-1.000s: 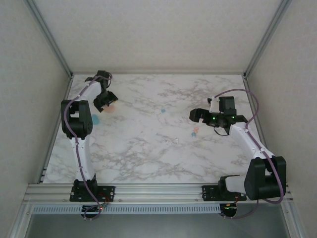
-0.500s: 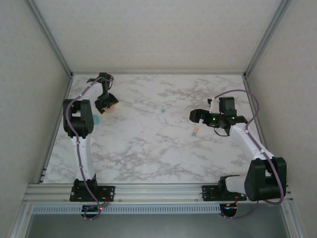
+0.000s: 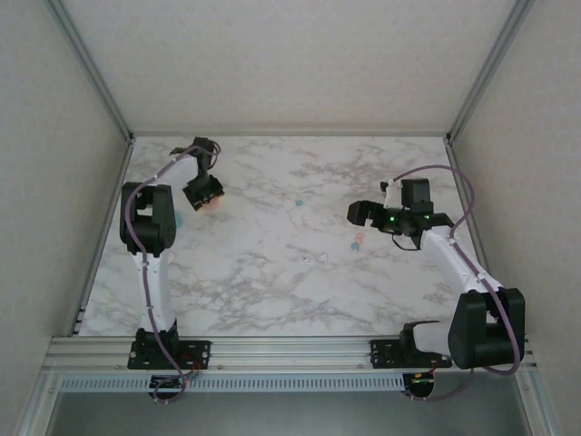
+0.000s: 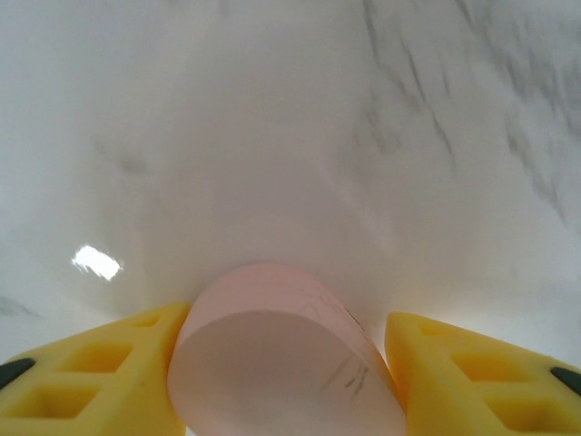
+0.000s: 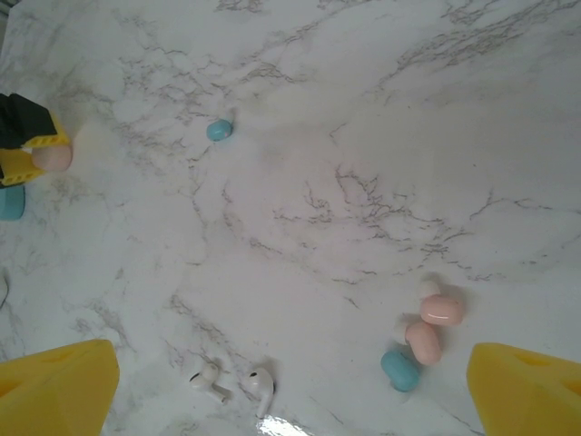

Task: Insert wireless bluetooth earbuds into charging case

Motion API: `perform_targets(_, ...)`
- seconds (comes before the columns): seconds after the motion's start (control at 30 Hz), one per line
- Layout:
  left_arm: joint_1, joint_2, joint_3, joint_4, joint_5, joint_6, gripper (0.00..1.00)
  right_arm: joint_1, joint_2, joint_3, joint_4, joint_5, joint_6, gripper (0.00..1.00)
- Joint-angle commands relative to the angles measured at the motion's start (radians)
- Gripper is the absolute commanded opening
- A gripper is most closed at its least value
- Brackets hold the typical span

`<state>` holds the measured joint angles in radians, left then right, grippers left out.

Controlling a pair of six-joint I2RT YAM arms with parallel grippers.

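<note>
The pink earbuds [image 5: 442, 309] lie touching each other on the marble tabletop [image 5: 363, 118], small and glossy. A teal earbud [image 5: 399, 371] sits just beside them. Two white stemmed earbuds [image 5: 259, 386] lie side by side nearer the middle, and a lone teal bud [image 5: 219, 129] rests well apart, farther back.

From overhead these are mere specks of colour [image 3: 357, 241]; the right wrist view tells each bud's shape. There the right jaws stand wide open with nothing between them, their yellow pads [image 5: 54, 386] at the corners.

Over at the far left, the pink case [image 4: 281, 363] is a smooth, pale pebble with a flat face. It sits between the left jaws, whose pads [image 4: 91, 372] are close on either side; I cannot tell whether they grip it. A teal case [image 5: 11, 202] lies just beside it.
</note>
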<state>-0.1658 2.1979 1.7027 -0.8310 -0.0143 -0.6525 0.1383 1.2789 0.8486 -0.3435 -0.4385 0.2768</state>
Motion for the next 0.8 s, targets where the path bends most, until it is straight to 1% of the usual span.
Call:
perform_targets(0.0, -0.08, -0.066, -0.077, -0.026, 0.025, -0.032, 0.53, 0.009, 0.012, -0.007, 0.026, -0.009, 0.004, 0.99)
perform_targets(0.1, -0.163, -0.113, -0.151, 0.007, 0.038, -0.078, 0.53, 0.009, 0.022, -0.008, 0.039, -0.021, 0.007, 0.99)
perform_targets(0.23, -0.313, -0.153, -0.237, 0.062, 0.055, -0.177, 0.53, 0.01, 0.047, -0.004, 0.047, -0.041, 0.007, 0.99)
perform_targets(0.37, -0.469, -0.152, -0.25, 0.082, 0.049, -0.276, 0.54, 0.012, 0.06, 0.001, 0.055, -0.058, 0.002, 0.99)
perform_targets(0.43, -0.526, -0.145, -0.244, 0.091, 0.04, -0.307, 0.54, 0.014, 0.06, 0.002, 0.06, -0.066, -0.005, 0.99)
perform_targets(0.5, -0.561, -0.134, -0.236, 0.088, 0.033, -0.327, 0.54, 0.015, 0.059, 0.004, 0.063, -0.07, -0.01, 0.99)
perform_targets(0.57, -0.569, -0.133, -0.228, 0.077, 0.023, -0.336, 0.55, 0.018, 0.057, 0.007, 0.061, -0.07, -0.016, 0.99)
perform_targets(0.6, -0.571, -0.139, -0.235, 0.081, 0.019, -0.341, 0.57, 0.017, 0.055, 0.009, 0.057, -0.066, -0.019, 0.98)
perform_targets(0.67, -0.571, -0.16, -0.25, 0.099, 0.015, -0.344, 0.65, 0.019, 0.05, 0.006, 0.059, -0.061, -0.021, 0.98)
perform_targets(0.77, -0.569, -0.2, -0.239, 0.089, -0.018, -0.322, 0.72, 0.022, 0.044, 0.002, 0.069, -0.055, -0.027, 0.97)
